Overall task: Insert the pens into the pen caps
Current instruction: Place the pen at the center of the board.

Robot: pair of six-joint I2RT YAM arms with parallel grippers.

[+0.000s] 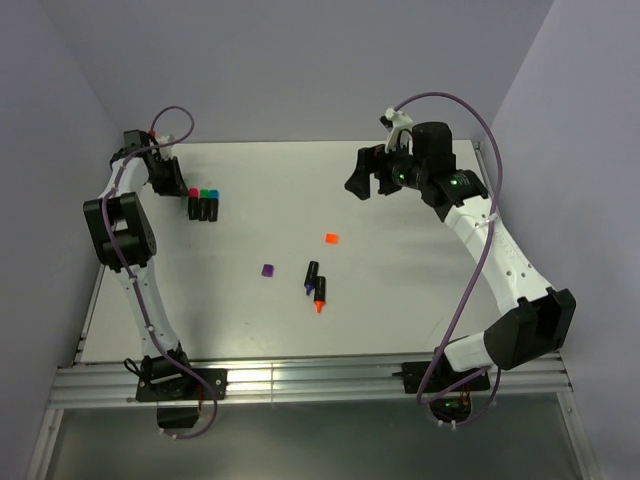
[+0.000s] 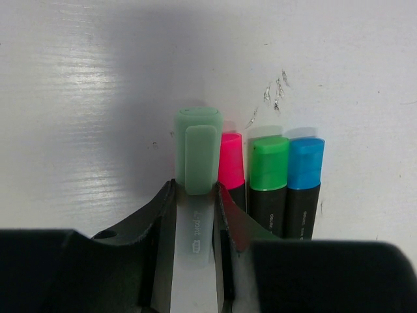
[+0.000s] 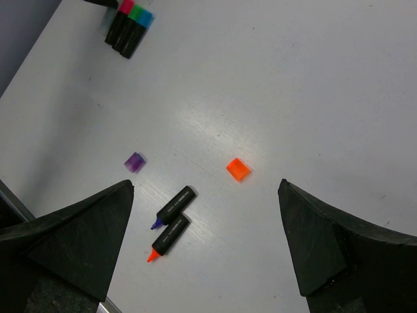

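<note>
Partly done: three black plastic markers (image 2: 269,189) wearing pink, green and blue caps lie far left, the left gripper (image 2: 195,189) pinching a pale-green capped pen (image 2: 197,147) beside them. The purple-tipped pen (image 3: 174,204) and orange-tipped pen (image 3: 168,238) lie uncapped mid-table, and the right gripper (image 3: 206,186) is spread wide.

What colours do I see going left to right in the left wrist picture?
A pale green pen → pink cap → green cap → blue cap.

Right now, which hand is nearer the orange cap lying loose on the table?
Right. The right hand, open, hangs just beyond and right of the orange cap. The left hand is far off to the left, closed on a pale green pen beside the capped pens.
</note>
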